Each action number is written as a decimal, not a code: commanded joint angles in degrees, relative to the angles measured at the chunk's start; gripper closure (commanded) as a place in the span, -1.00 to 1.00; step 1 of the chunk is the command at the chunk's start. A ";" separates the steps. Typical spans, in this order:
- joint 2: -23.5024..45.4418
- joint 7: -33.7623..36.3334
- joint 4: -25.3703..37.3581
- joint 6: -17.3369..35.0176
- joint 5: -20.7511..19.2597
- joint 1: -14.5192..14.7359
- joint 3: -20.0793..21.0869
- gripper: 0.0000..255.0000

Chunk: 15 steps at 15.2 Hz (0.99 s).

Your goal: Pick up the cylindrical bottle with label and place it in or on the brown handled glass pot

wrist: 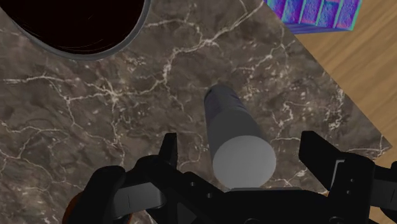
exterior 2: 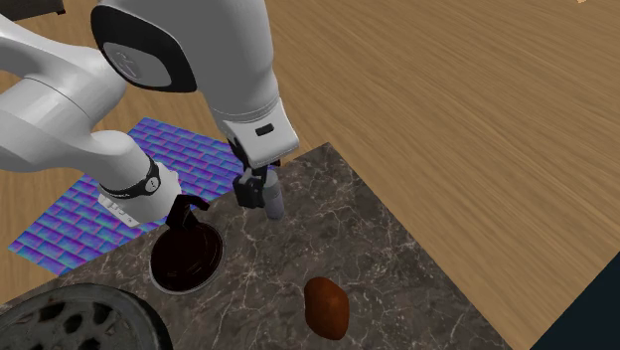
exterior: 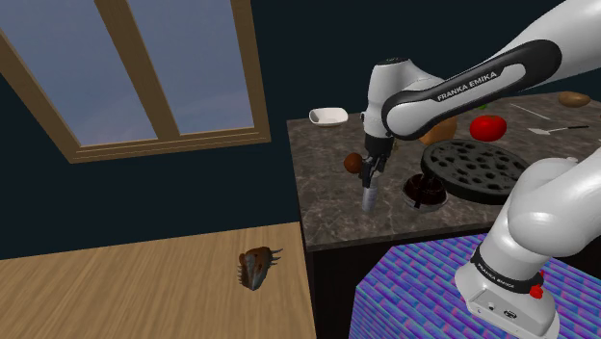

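Shoulder view: the all-black two-finger gripper hung over a plain grey cylindrical bottle. The bottle stood upright on the dark veined marble counter, near the dark brown handled glass pot, to its left in this view. No label showed, and the fingers' spacing was hard to read here.

Second exterior view: this angle gave what the first did not, the pot's open mouth and the bare marble parting it from the bottle, which stood beyond the pot's handle, toward the counter's edge.

Wrist view: the fingers were spread, with the bottle between them and touched by neither. The grasp would likely go best with the hand lowered and centred, closing squarely on the body, then lifting straight up before crossing to the pot. A skewed pinch could tip the bottle off the counter's edge.
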 commanded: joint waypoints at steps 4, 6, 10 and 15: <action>1.79 -0.01 -1.70 3.54 0.00 -0.03 0.08 -1.00; 1.80 -0.01 -1.70 3.55 0.00 -0.03 0.08 -1.00; 1.80 -0.01 -1.69 3.53 0.00 -0.03 0.08 -1.00; 1.78 -0.01 -1.70 3.53 0.00 -0.03 0.07 1.00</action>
